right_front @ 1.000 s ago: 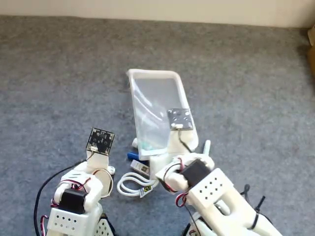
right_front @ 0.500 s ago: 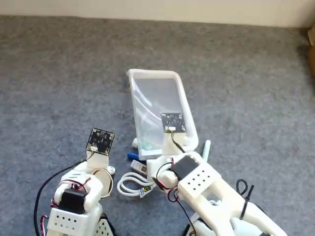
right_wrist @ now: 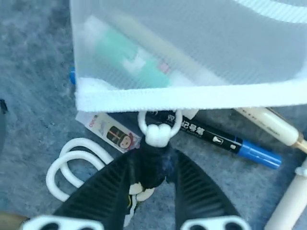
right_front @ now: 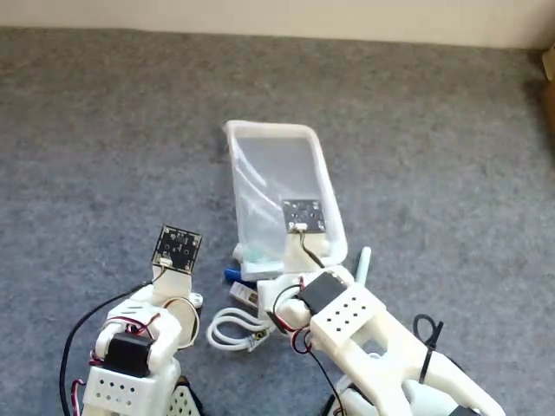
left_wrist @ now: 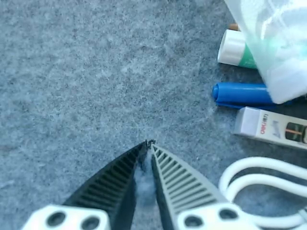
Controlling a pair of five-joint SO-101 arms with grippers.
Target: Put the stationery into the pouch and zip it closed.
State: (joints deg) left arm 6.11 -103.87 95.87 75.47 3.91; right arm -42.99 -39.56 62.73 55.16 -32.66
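Observation:
The clear pouch (right_front: pixel 277 178) with white edging lies in the middle of the grey carpet, its zipper end (right_wrist: pixel 192 98) toward the arms. My right gripper (right_wrist: pixel 156 155) is shut on the zipper pull (right_wrist: pixel 158 130), a white ring with a black tab. A green-and-white stick (right_wrist: pixel 127 55) shows through the mesh. A black marker with a blue cap (right_wrist: pixel 216 139), an eraser (right_wrist: pixel 108 129) and a cream pen (right_wrist: pixel 273 128) lie outside by the pouch's end. My left gripper (left_wrist: pixel 148 143) is shut with nothing in it, low over bare carpet a short way from a blue pen (left_wrist: pixel 244 94).
A coiled white cable (right_front: pixel 230 329) lies between the two arms, beside the eraser (left_wrist: pixel 273 127). A white-capped glue stick (left_wrist: pixel 235 50) rests at the pouch's corner. A pale teal pen (right_front: pixel 362 260) lies beside the right arm (right_front: pixel 347 316). Open carpet surrounds the pouch.
The right arm has swung left and settled at the pouch's near end, and that end has shifted slightly with it. The left arm has not moved.

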